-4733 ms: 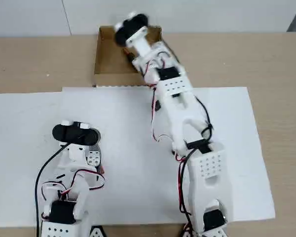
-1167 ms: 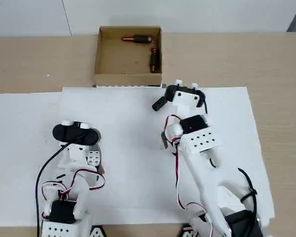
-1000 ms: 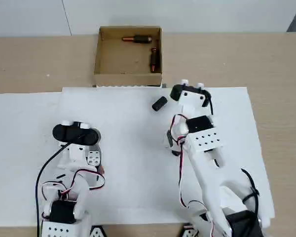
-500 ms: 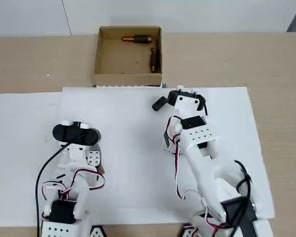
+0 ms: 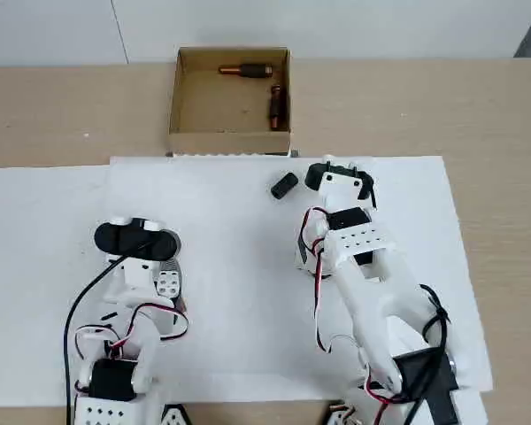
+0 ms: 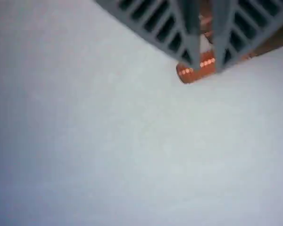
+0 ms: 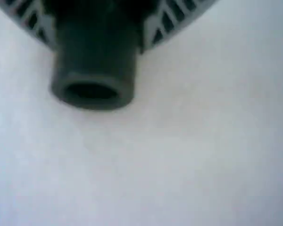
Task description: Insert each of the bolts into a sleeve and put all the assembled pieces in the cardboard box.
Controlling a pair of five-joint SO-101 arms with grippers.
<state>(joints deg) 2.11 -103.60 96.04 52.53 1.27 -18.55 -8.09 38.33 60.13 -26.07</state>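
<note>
Pinching a copper bolt [image 6: 187,74] in the left gripper [image 6: 205,66]. At the black sleeve [image 7: 94,75] with the right gripper [image 7: 96,30], grip unclear.

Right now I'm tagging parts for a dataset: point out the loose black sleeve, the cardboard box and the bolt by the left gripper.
black sleeve [image 5: 285,185], high view, middle of its side.
cardboard box [image 5: 212,102], high view, bare floor.
bolt [image 6: 194,71], left wrist view, its exposed end.
</note>
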